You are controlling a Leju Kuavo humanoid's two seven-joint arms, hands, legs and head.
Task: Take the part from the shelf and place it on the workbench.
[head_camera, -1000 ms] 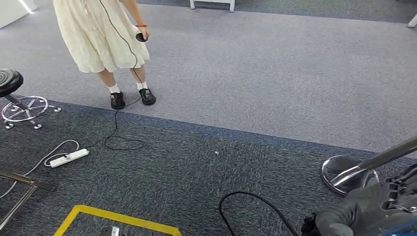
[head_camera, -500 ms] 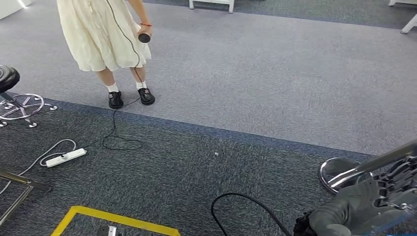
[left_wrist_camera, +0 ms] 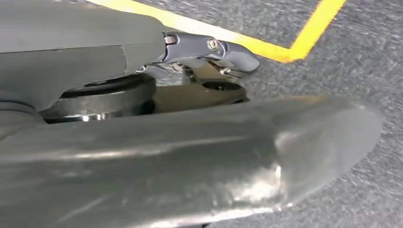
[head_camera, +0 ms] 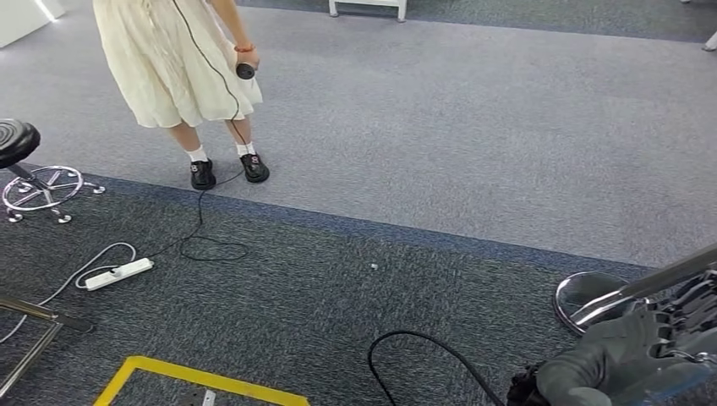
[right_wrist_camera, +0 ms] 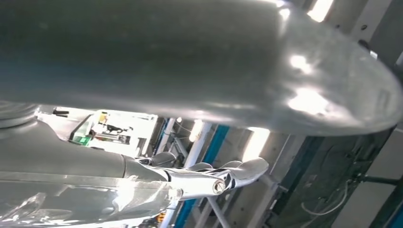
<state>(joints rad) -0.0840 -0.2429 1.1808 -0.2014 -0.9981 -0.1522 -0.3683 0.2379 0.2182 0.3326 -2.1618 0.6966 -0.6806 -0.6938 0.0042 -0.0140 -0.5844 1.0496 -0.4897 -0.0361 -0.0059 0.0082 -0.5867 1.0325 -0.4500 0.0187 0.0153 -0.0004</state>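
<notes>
Grey carpet (head_camera: 473, 110) fills the head view, a lighter band beyond and a darker one nearer the robot. At the lower right corner the right hand (head_camera: 630, 359) comes in, grey thumb forward and dark fingers (head_camera: 689, 309) curled behind it; a clear wrapped thing seems to lie under the hand in the right wrist view, but whether the hand grips the part I cannot tell — the part itself is not plainly seen anywhere. The left hand (left_wrist_camera: 190, 71) hangs over the floor in the left wrist view, a dark finger (left_wrist_camera: 214, 50) bent inward and a round black piece and something tan beneath it; whether it holds anything is unclear.

Just beside the right hand stands a chrome disc base (head_camera: 592, 296) with a slanting silver pole. A black cable (head_camera: 423, 347) loops across the dark carpet near it. Yellow floor tape (head_camera: 203, 376) marks a corner at the lower edge. Well apart, on the left, lie a white power strip (head_camera: 118, 273) and a stool (head_camera: 25, 161) with a chrome star base — and a person in a pale dress (head_camera: 173, 59) stands on the lighter carpet, holding a small black device on a cord.
</notes>
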